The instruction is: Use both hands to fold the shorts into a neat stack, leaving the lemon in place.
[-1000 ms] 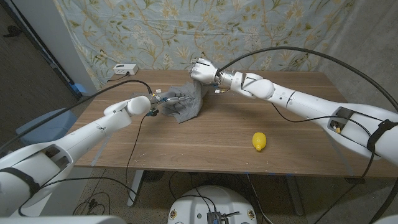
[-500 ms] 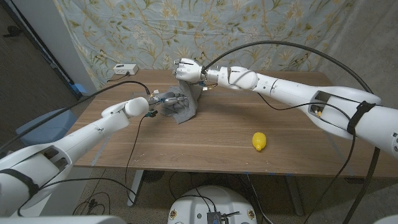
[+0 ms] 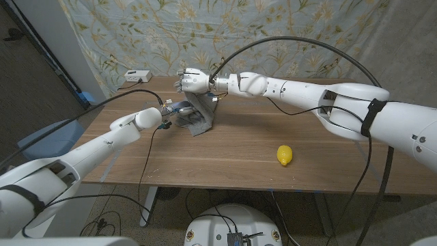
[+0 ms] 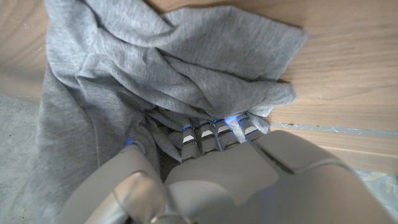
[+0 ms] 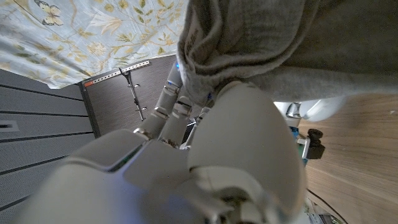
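Right hand (image 3: pixel 192 80) has swung further toward the table's left side since a second ago, dragging the raised top of the shorts (image 3: pixel 198 113) with it; left hand (image 3: pixel 179 111) stays on the cloth's near-left part, lemon (image 3: pixel 285 155) unmoved. Count: one pair of grey shorts, one lemon, two hands. Shorts sit mid-left on the wooden table (image 3: pixel 246 147), toward the far edge, pulled up into a tall crumpled ridge with the lower part on the wood. Right hand grips the top of the bunch, fingers closed into the fabric. Left hand's fingers (image 4: pixel 205 134) are buried in the grey folds, pinching cloth. Lemon lies well apart, near the front edge on the right side. A small white box (image 3: pixel 137 76) sits at the far-left corner, cable (image 3: pixel 130 96) running off it. Floral curtain (image 3: pixel 273 27) hangs behind the table. Shorts are plain heather grey, wrinkled, not folded yet.
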Robot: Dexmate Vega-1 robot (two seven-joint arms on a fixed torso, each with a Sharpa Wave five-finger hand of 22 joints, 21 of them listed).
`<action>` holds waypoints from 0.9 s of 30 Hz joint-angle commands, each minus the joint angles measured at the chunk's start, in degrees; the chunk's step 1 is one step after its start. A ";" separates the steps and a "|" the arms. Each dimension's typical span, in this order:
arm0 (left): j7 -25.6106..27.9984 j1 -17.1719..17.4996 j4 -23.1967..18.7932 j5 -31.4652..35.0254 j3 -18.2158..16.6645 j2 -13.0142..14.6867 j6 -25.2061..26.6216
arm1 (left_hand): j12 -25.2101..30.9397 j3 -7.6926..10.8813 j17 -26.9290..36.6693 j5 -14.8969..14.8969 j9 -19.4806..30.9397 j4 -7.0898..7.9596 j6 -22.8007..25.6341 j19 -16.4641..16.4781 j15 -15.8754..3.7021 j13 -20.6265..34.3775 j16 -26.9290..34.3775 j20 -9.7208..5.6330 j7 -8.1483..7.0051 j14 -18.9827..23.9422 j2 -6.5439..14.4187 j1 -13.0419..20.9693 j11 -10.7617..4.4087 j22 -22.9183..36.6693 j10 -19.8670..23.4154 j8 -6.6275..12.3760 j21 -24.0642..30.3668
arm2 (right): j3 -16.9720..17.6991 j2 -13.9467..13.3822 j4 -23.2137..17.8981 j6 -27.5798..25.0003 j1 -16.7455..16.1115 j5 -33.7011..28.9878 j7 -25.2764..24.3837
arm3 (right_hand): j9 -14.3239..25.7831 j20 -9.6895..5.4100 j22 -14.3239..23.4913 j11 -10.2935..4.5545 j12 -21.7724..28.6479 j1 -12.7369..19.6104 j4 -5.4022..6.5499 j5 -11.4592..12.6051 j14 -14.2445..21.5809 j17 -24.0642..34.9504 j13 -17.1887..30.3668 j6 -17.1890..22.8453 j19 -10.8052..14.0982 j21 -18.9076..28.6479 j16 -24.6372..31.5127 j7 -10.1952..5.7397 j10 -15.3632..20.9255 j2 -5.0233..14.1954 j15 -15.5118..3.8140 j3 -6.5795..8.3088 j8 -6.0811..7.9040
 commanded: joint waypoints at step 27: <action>5.84 8.87 -25.09 -1.35 -10.78 11.91 16.07 | -0.62 5.90 -0.01 -0.87 0.02 -4.67 -4.63 1.34 0.65 0.09 -0.56 1.27 -1.82 -2.42 1.22 5.96 0.12 0.19 -1.59 -1.14 -1.10 | 0.99 -0.26 -1.52 -23.85 -5.41 6.97 6.66 | -0.34 -1.58 -1.92 -0.06 0.18 -15.92 2.75 4.74 -7.62 -2.50 -1.36 -21.37 0.88 -6.24 -5.97 0.57 -15.06 -3.90 -6.91 -0.29 -0.36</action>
